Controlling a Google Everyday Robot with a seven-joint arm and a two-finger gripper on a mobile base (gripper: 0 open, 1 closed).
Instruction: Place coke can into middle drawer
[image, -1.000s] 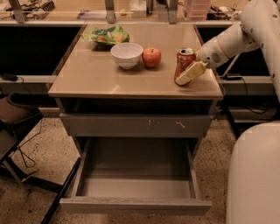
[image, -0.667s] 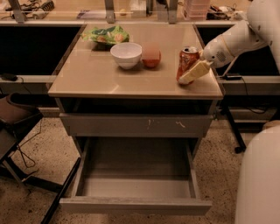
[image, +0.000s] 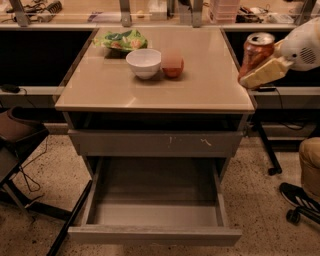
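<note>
A: Where's the small red-orange soda can (image: 255, 50)?
B: Gripped in the white end effector (image: 259, 70), fingers closed on its sides, off the beige table's (image: 150, 92) right edge, slightly tilted.
A: And the wide grey middle drawer (image: 155, 216)?
B: Open, low down, well apart from can.

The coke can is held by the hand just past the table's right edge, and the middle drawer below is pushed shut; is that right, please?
Not quite: the camera view shows the middle drawer pulled open, its inner floor in view. The rest holds: the hand grips the coke can just past the right edge of the table.
</note>
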